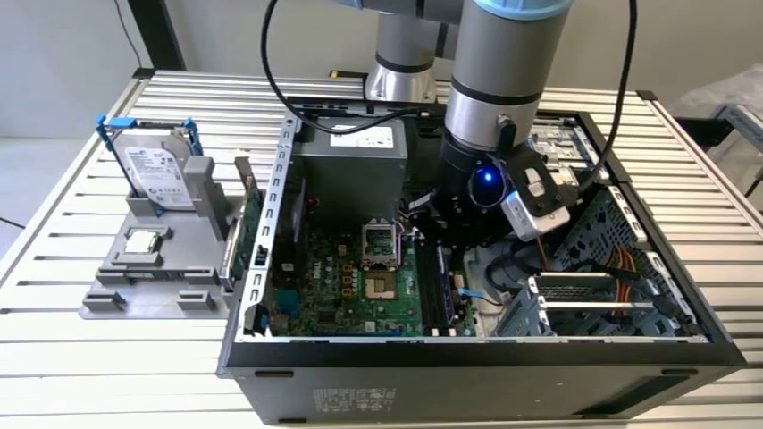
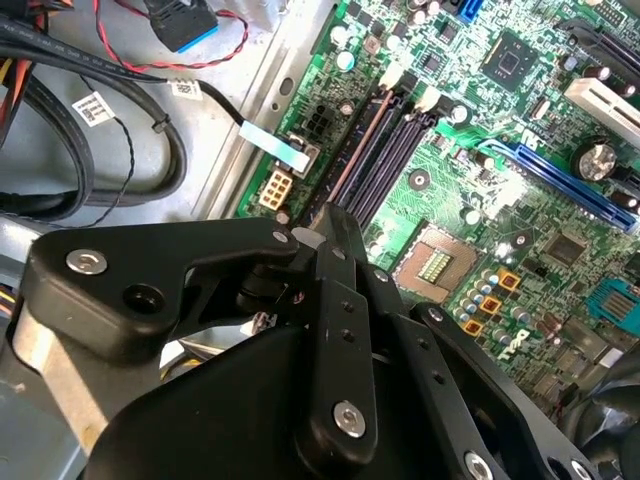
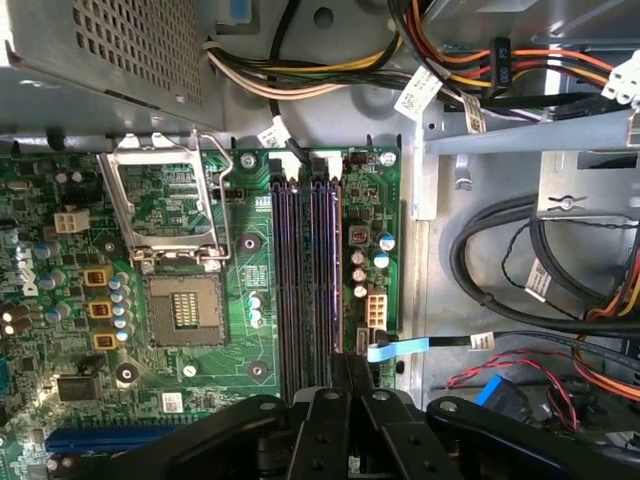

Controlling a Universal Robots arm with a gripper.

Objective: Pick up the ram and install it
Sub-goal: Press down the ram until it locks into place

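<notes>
The gripper [image 2: 335, 215] is hanging low inside the case [image 1: 477, 357], its fingers drawn together. The ram [image 2: 358, 150] seems to be lying along the outermost slot, running up to the fingertips; whether they are pinching it, I cannot tell. The socket [image 3: 180, 305] is sitting beside the slots, and the drive [image 1: 155, 170] is standing outside.

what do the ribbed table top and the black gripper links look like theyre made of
Ribbed silver table top: apparently bare aluminium, judging by its pale matte slats with grooves. Black gripper links: likely anodised or painted metal, possibly hard plastic; smooth satin surfaces joined by silver screws.
</notes>
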